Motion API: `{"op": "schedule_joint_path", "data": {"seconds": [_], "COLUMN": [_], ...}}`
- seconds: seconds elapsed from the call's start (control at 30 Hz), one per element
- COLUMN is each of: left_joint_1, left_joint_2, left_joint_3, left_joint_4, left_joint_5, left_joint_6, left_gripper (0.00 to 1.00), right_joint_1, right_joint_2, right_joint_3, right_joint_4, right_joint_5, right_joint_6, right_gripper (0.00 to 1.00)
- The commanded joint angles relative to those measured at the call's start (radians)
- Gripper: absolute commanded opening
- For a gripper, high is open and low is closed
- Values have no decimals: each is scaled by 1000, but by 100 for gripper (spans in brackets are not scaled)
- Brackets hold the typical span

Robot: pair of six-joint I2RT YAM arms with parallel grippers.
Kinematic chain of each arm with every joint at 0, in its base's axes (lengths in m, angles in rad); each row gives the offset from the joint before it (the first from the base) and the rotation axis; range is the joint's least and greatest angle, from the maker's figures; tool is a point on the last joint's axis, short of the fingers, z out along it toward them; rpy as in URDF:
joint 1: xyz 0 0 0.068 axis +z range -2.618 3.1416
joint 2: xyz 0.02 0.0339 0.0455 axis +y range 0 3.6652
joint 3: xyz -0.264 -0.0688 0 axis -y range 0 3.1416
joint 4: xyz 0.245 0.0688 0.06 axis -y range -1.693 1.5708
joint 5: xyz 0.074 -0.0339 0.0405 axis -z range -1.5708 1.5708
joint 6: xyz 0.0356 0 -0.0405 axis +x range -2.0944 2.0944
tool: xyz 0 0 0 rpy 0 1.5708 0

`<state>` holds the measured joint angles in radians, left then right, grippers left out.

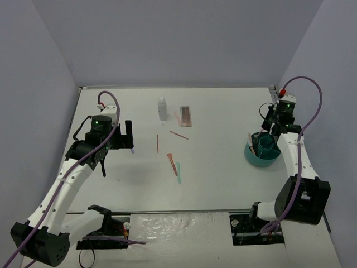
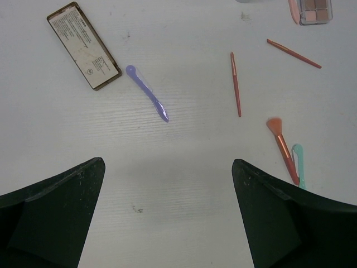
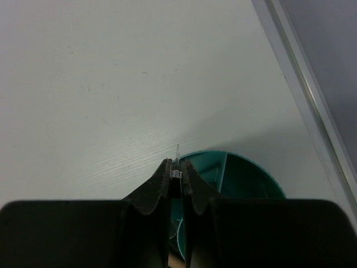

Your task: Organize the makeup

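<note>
My left gripper [image 1: 126, 135] [image 2: 167, 167] is open and empty above the table. Ahead of it in the left wrist view lie a brown palette, label side up [image 2: 83, 46], a purple stick [image 2: 147, 93], a thin brown stick [image 2: 236, 84], a second thin stick [image 2: 293, 53], a pink brush [image 2: 281, 146] and a teal stick [image 2: 299, 162]. A whitish bottle [image 1: 162, 109] and a second palette [image 1: 186, 116] stand farther back. My right gripper [image 1: 266, 131] [image 3: 176, 166] is shut on a thin clear piece [image 3: 177, 152], over the teal tub's rim.
The round teal compartmented tub [image 1: 262, 156] [image 3: 245, 173] sits at the right, with a few items inside. A raised metal rail [image 3: 312, 95] runs along the table's right edge. Grey walls enclose the table on three sides.
</note>
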<state>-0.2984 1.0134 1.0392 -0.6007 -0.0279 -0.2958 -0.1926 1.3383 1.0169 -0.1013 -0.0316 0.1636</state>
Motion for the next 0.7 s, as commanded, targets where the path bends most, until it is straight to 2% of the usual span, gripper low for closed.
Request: {"op": "schedule_joint_path", "data": {"seconds": [0.0, 0.2, 0.3, 0.37, 0.43, 0.67], "left_joint_1": [12, 18, 21, 27, 29, 36], "left_joint_2": [-6, 3, 8, 10, 11, 27], "left_joint_3": [15, 15, 15, 14, 13, 10], "left_joint_4": [40, 42, 42, 42, 42, 47], "left_joint_5": [17, 23, 28, 28, 28, 28], "left_joint_6": [0, -2, -5, -8, -10, -18], "left_gripper": [97, 97, 97, 97, 97, 97], "right_joint_1": [-11, -23, -24, -24, -24, -24], "right_joint_2": [10, 22, 14, 4, -9, -60], "right_joint_3": [-6, -37, -46, -49, -52, -47], "right_joint_4": [66, 71, 74, 72, 72, 61], "right_joint_5": [-55, -76, -75, -68, -63, -35], "right_joint_6": [15, 28, 36, 36, 38, 47], "right_gripper": [0, 3, 14, 27, 35, 47]}}
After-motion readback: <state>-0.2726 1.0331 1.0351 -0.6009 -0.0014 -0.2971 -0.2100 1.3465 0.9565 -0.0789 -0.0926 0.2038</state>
